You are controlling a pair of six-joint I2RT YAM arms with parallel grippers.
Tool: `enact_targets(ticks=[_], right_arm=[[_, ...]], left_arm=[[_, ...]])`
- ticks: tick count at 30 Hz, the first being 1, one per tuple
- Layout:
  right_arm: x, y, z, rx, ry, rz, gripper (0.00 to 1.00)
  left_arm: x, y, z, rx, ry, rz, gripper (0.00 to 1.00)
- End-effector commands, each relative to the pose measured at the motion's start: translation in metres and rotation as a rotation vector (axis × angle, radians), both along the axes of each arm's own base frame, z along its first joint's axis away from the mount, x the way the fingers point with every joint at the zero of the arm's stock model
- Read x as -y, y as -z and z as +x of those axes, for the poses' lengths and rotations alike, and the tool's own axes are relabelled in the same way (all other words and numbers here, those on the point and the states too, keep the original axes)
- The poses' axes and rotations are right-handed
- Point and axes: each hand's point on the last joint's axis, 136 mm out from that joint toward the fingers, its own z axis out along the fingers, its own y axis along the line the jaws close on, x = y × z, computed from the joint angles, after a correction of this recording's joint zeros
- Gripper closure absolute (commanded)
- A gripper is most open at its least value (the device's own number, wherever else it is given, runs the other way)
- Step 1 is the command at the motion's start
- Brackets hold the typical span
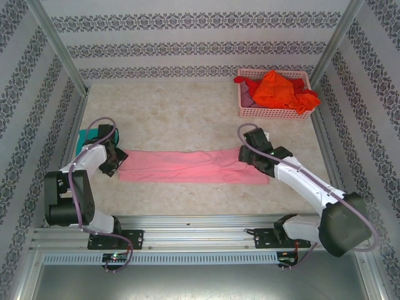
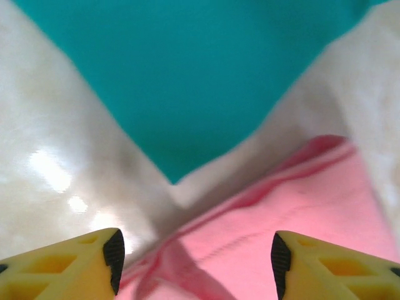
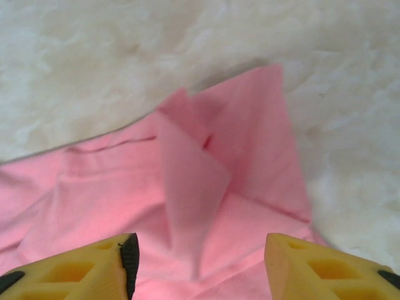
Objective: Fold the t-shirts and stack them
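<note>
Top external: pink t-shirt is folded to a strip, teal t-shirt sits aside, orange-red t-shirts wait in basket; left gripper and right gripper are apart, empty.

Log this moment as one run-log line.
pink t-shirt: long strip, flat | left end effector: open, over its left end | right end effector: open, over its right end | teal t-shirt: beside left end

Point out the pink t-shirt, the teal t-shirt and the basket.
pink t-shirt (image 1: 187, 167), top view, middle of the folded strip.
teal t-shirt (image 2: 187, 75), left wrist view, flat middle.
basket (image 1: 275, 113), top view, near wall.
</note>
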Motion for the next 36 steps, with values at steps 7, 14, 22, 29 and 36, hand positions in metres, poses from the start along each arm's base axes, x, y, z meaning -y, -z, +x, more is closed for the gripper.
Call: enact_targets(ticks=[7, 14, 22, 29, 36], right_arm=[[-0.007, 0.024, 0.047, -0.11, -0.028, -0.05, 0.54], [-0.004, 0.031, 0.032, -0.147, -0.029, -0.063, 1.0], [0.015, 0.027, -0.025, -0.184, 0.025, -0.048, 1.0], [0.007, 0.018, -0.032, -0.11, 0.018, 0.051, 0.68], [-0.006, 0.015, 0.022, -0.092, -0.03, 0.003, 0.5]], left_arm=[[0.05, 0.008, 0.032, 0.025, 0.091, -0.069, 0.49], [0.048, 0.022, 0.028, -0.006, 0.092, -0.06, 0.66], [0.047, 0.024, 0.028, -0.013, 0.098, -0.053, 0.7], [0.045, 0.025, 0.03, -0.02, 0.104, -0.041, 0.7], [0.047, 0.022, 0.032, -0.009, 0.109, -0.054, 0.69]])
